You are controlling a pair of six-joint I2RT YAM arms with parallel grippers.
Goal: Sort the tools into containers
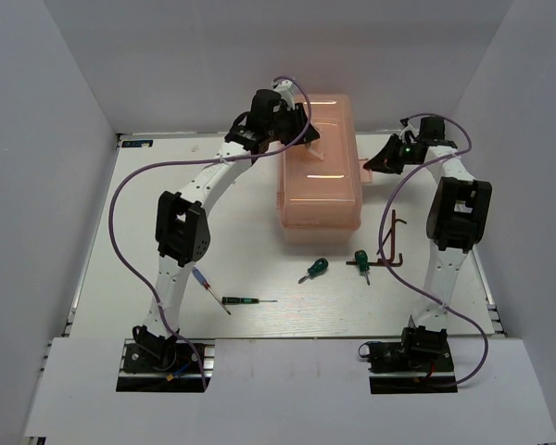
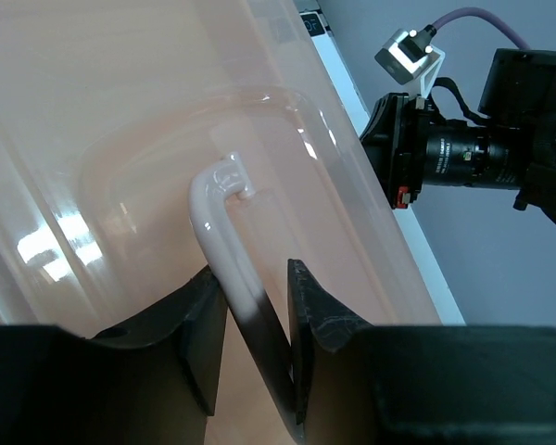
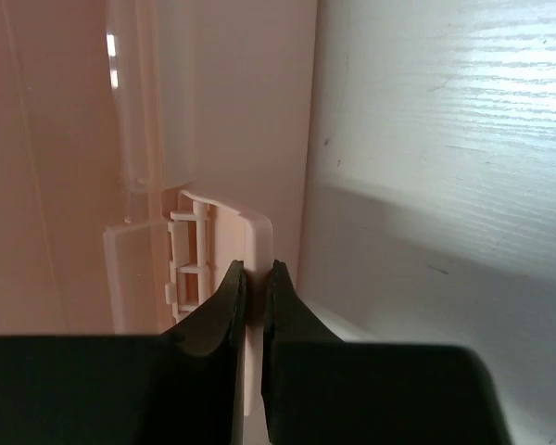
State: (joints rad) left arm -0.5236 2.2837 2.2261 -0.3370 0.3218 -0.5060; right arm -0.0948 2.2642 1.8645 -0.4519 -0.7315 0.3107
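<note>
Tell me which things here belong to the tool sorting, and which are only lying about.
Job: toolbox, lid handle, side latch, left green screwdriver, right green screwdriver, blue-handled screwdriver, black precision screwdriver, hex key.
Not the job: table, purple cables.

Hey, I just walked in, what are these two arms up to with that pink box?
Both are on the closed pink toolbox. The left gripper holds the lid handle; the right gripper is pinched on the side latch. The two green screwdrivers, blue screwdriver, black screwdriver and hex key lie on the table in front, none sorted yet.
</note>
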